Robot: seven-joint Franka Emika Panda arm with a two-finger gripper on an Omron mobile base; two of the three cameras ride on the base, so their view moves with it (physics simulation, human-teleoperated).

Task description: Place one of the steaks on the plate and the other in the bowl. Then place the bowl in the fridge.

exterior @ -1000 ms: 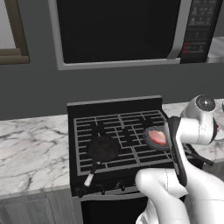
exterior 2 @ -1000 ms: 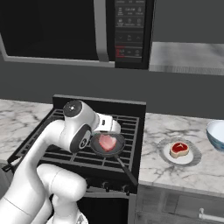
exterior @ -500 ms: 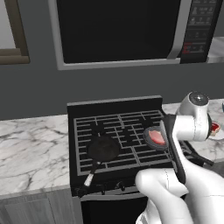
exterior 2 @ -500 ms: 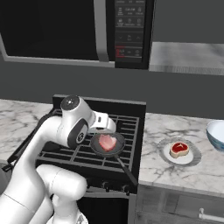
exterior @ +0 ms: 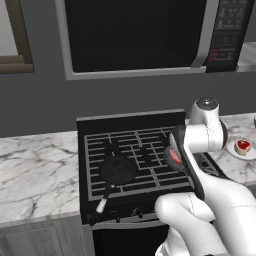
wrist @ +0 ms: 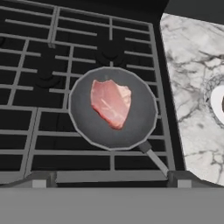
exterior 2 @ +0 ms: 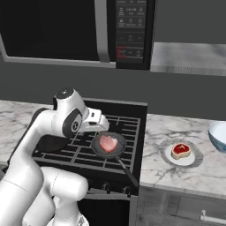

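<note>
A pale pink steak (wrist: 111,103) (exterior 2: 108,143) lies in a dark frying pan (wrist: 96,129) (exterior 2: 120,152) on the stove's right front burner. My gripper (wrist: 111,178) hangs open above the pan's near side, its two tips spread wide with nothing between them; the hand (exterior 2: 95,122) sits just left of the pan. The red-centred steak (exterior 2: 181,150) (exterior: 243,145) rests on the small plate (exterior 2: 193,158) (wrist: 216,103) on the marble counter right of the stove. The pale blue bowl (exterior 2: 218,134) stands further right, cut by the frame edge. The fridge is out of view.
A second, smaller dark pan (exterior: 117,170) sits on the stove's left front burner, handle toward the front. The black microwave (exterior 2: 88,31) hangs above the stove. Marble counter (exterior: 35,165) runs on both sides. The steak pan's handle (exterior 2: 128,174) points out over the stove's front edge.
The arm's upper joints have swung left and a little up over the stove. The gripper stays open. Both steaks, the pans, plate and bowl lie where they were.
</note>
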